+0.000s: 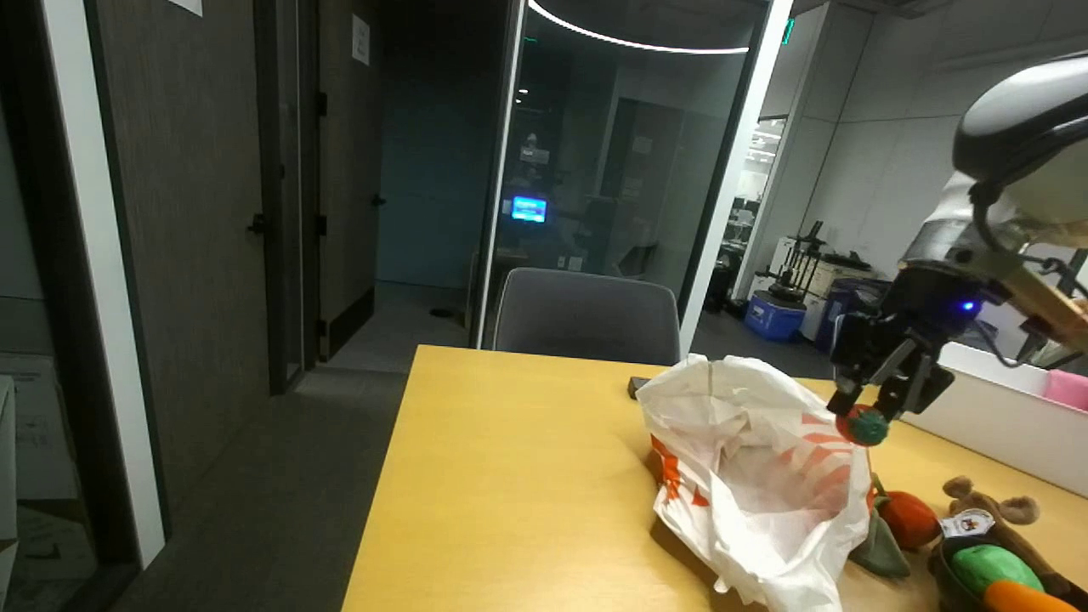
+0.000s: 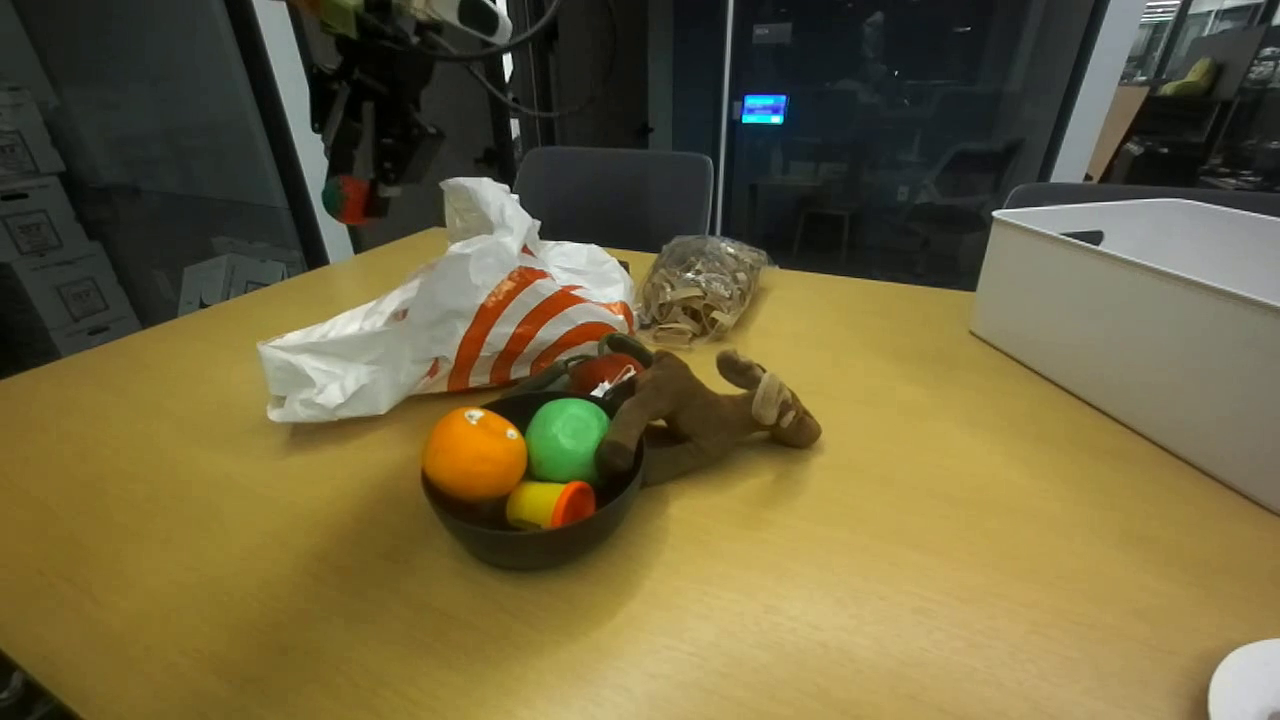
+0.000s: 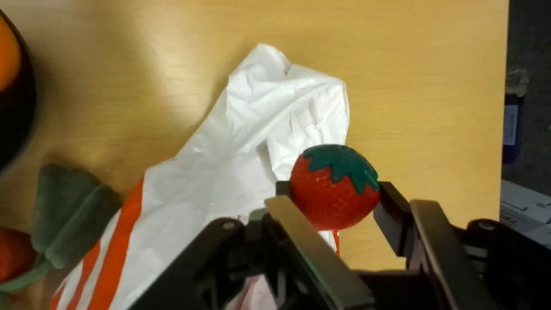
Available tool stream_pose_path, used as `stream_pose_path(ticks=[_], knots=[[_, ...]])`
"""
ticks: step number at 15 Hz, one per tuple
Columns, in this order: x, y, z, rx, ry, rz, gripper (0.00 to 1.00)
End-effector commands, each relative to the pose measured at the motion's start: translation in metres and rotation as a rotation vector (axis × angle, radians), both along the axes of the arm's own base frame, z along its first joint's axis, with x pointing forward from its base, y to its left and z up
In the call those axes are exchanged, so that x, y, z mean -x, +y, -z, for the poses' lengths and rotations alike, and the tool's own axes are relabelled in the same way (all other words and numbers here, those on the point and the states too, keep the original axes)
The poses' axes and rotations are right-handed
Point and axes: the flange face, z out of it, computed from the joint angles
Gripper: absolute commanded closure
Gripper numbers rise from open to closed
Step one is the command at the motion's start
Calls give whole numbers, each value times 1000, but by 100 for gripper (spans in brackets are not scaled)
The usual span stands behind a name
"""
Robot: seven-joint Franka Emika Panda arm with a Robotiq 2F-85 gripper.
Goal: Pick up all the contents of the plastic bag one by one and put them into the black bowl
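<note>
gripper point(image 1: 865, 409): clasping red-green fruit point(image 1: 867, 427) | white bag point(image 1: 710, 501): gaping, on table point(image 1: 493, 476)

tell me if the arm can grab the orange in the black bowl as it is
Probably not yet: the gripper is holding the strawberry, though the orange sits uncovered in the black bowl.
</note>
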Motion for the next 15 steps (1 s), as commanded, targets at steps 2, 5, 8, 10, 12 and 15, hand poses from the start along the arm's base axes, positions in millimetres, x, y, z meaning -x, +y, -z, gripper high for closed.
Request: stream_pose_path(ticks=[2, 5, 8, 10, 12, 15], knots=[[31, -50, -25, 33, 31, 124, 73], [40, -82, 2, 78, 81, 280, 73], [52, -116, 45, 120, 153, 428, 73], [60, -139, 72, 160, 171, 528, 73], [69, -162, 91, 199, 180, 630, 73], [82, -193, 110, 250, 195, 785, 73]])
